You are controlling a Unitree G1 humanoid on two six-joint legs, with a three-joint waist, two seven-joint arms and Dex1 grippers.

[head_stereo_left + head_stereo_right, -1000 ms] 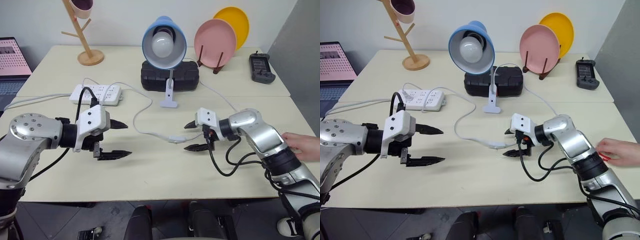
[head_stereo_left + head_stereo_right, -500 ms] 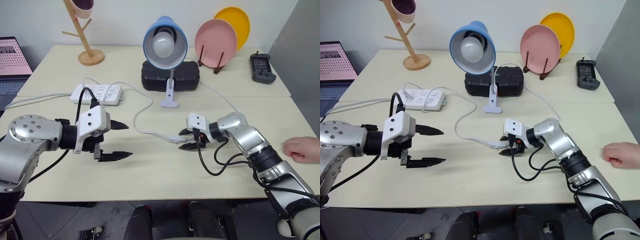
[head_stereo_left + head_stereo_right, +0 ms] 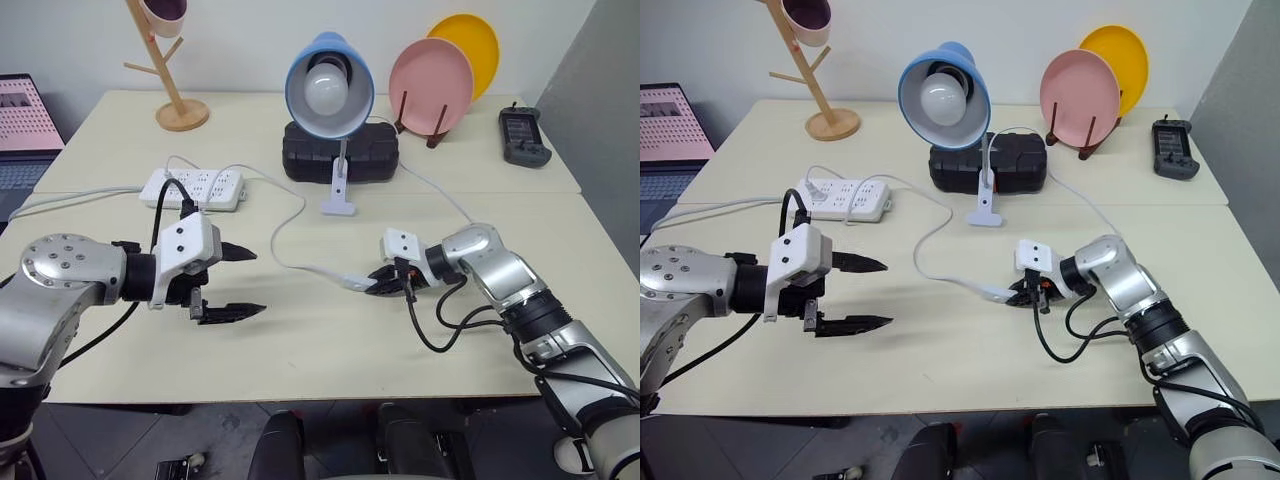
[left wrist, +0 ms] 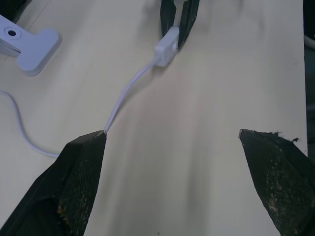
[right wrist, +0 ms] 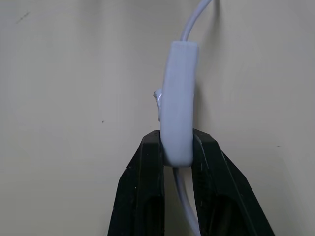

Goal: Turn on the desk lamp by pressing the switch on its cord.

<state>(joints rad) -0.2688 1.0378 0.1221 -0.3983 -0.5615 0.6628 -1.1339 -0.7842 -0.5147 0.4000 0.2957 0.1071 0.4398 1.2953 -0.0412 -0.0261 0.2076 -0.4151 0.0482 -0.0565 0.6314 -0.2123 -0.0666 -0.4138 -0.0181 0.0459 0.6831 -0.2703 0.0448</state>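
On the cream table, the right gripper pinches the one small white oblong switch on the thin white cord, near the single blue-shaded desk lamp and two upright plates, while the left gripper gapes wide.

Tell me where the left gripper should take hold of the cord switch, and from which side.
Take the free end of the switch, coming across the table from the robot's left. The right gripper is shut on the other end, so that half is covered. The switch is narrow and oblong, so the left gripper, now open, would probably best close its jaws across the thin sides.
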